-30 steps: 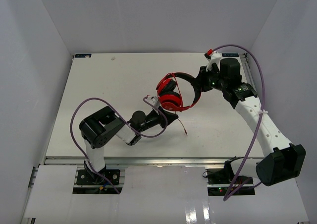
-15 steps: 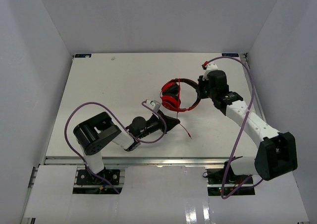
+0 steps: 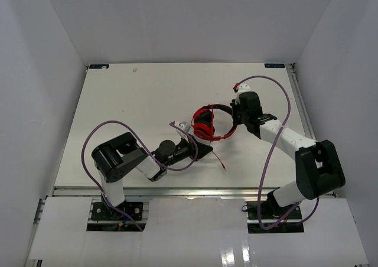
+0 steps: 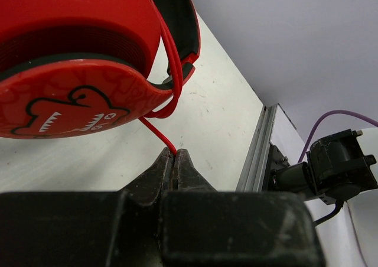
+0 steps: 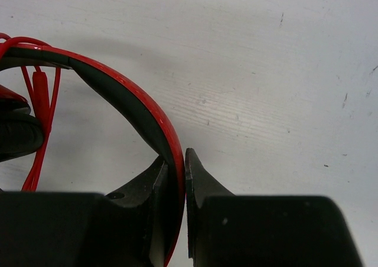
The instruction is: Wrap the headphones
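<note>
1. Currently the headphones (image 3: 208, 123) sit right of the middle of the desk (image 3: 130, 95), held between the two arms. I cannot tell whether any part of them rests on the surface.
2. The right pincer (image 5: 177, 160) is all but closed. It clamps the headband (image 5: 133, 93), whose red-and-black arc runs straight down between its two fingers.
3. The left pincer (image 4: 176, 159) is shut nearly all the way on the thin red cord (image 4: 158, 133), which it grips just below an earcup (image 4: 71, 107).
4. Done so far, as I judge it: the wrapping has begun. From the left wrist, a stretch of cord curves up against the side of the earcup. From the right wrist, a couple of red strands hang inside the curve of the headband.
5. Left to do, as I judge it: a loose tail of cord runs past the left pincer and hangs in the air toward the near edge, so it is not yet wound in. The plug at its end is too small to make out.
6. That tail would have to go round the headphones, with its end secured, before the job counts as finished. It looks partway along, not close to complete.
</note>
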Robot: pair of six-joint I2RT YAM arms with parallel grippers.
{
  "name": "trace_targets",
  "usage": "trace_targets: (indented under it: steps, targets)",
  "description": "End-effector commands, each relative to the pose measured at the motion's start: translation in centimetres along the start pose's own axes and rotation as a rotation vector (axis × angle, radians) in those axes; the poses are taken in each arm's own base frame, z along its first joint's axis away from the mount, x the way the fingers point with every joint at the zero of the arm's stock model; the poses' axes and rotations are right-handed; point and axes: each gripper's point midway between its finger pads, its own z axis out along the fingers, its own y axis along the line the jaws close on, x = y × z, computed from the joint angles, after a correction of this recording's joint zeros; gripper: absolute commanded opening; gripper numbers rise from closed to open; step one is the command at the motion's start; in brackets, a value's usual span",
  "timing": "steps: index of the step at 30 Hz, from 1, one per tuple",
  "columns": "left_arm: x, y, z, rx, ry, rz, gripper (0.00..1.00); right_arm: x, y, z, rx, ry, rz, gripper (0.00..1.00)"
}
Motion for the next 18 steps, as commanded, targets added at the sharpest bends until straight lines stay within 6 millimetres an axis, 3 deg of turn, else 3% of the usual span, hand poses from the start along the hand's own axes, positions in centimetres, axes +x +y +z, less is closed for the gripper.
trace_targets:
  steps: [1, 10, 18]
  targets:
    - [-0.2, -1.8, -0.1, 0.077, -0.01, -0.028, 0.02, -3.5, -1.1, 1.1, 0.063, -0.132, 0.033, 0.08]
    - [1.8, 1.0, -0.4, -0.044, 0.061, -0.074, 0.09, -1.0, -1.4, 2.9, 0.085, -0.07, 0.023, 0.08]
    - [2.5, 2.6, -0.9, -0.13, 0.082, -0.111, 0.14, 1.1, -0.6, 4.7, 0.06, -0.012, 0.055, 0.08]
